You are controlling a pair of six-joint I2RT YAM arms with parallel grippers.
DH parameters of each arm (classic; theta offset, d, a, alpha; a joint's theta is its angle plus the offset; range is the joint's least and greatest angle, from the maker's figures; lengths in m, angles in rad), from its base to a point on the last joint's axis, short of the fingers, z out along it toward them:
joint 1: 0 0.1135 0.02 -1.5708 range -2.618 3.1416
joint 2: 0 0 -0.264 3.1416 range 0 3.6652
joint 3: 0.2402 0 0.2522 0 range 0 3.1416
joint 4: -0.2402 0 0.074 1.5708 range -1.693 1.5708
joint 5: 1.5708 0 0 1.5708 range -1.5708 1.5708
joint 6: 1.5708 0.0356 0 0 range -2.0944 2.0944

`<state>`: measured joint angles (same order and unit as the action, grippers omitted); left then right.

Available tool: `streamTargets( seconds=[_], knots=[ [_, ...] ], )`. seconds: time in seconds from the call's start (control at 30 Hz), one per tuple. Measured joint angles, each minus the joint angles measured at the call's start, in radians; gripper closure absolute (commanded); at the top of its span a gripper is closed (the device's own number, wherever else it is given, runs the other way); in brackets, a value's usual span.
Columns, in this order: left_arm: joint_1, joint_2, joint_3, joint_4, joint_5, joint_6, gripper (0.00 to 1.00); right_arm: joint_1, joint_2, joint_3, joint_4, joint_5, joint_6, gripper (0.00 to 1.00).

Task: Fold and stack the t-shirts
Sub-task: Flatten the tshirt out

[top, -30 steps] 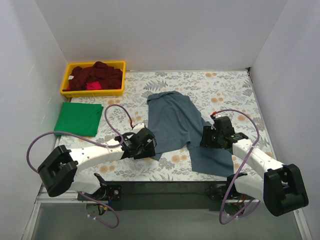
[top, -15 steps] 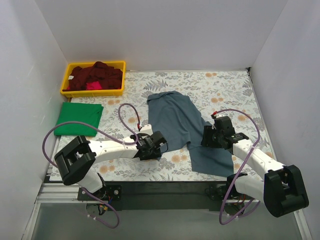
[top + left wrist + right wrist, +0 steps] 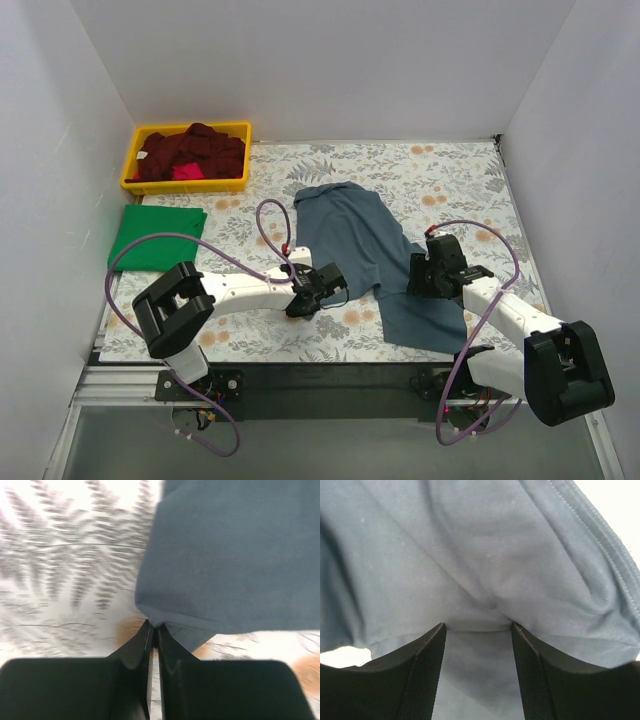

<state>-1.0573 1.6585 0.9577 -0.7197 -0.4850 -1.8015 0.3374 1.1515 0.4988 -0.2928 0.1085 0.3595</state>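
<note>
The slate-blue t-shirt (image 3: 350, 240) lies spread and rumpled in the middle of the floral cloth (image 3: 450, 170). My left gripper (image 3: 322, 292) is at its lower left edge. In the left wrist view the gripper (image 3: 154, 626) is shut, pinching a corner of that blue cloth (image 3: 235, 555) between the tips. My right gripper (image 3: 430, 275) rests on the shirt's right part. It (image 3: 478, 626) stands open with blue cloth (image 3: 470, 555) bunched at and between its fingers. A folded green t-shirt (image 3: 157, 238) lies at the left. Dark red t-shirts (image 3: 190, 150) and a pink one (image 3: 183, 172) fill the bin.
The yellow bin (image 3: 185, 186) stands at the back left corner. White walls close off the table on the left, back and right. Purple cables (image 3: 270, 215) loop above both arms.
My left arm has reached to the right to the blue shirt's lower left edge and its jaws have shut on the cloth. The right gripper has hardly moved.
</note>
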Motion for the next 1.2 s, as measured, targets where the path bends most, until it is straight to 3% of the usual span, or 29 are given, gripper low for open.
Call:
streamTargets(
  seconds=[0.13,0.4,0.57,0.63,0.77,0.8,0.93,1.0,1.2],
  knots=[
    [0.003,0.001,0.022,-0.154,-0.146,-0.011,1.00,-0.012,0.011,0.000,0.022,0.018,0.010,0.38],
    [0.108,-0.021,0.220,-0.486,-0.632,0.052,1.00,-0.081,0.019,0.000,0.046,0.039,0.044,0.37],
    [0.140,-0.052,0.185,-0.555,-0.738,0.023,1.00,-0.133,-0.015,-0.003,0.008,0.052,0.053,0.37],
    [0.128,-0.043,0.150,-0.585,-0.725,0.004,0.98,-0.143,-0.040,-0.006,-0.016,0.051,0.051,0.37],
    [0.027,0.032,0.142,-0.614,-0.674,-0.034,0.79,-0.145,-0.088,-0.004,-0.030,0.012,0.030,0.37],
    [0.000,0.049,0.142,-0.615,-0.655,-0.044,0.70,-0.145,-0.097,-0.001,-0.034,-0.006,0.021,0.37],
    [-0.039,0.055,0.139,-0.595,-0.571,-0.031,0.53,-0.129,-0.098,0.051,-0.048,-0.104,-0.024,0.38],
    [-0.038,0.004,0.116,-0.524,-0.512,0.025,0.42,-0.112,-0.074,0.087,-0.039,-0.151,-0.037,0.39],
    [-0.014,-0.336,-0.045,-0.198,-0.245,0.167,0.36,0.023,0.082,0.184,0.028,-0.217,-0.057,0.39]
  ],
)
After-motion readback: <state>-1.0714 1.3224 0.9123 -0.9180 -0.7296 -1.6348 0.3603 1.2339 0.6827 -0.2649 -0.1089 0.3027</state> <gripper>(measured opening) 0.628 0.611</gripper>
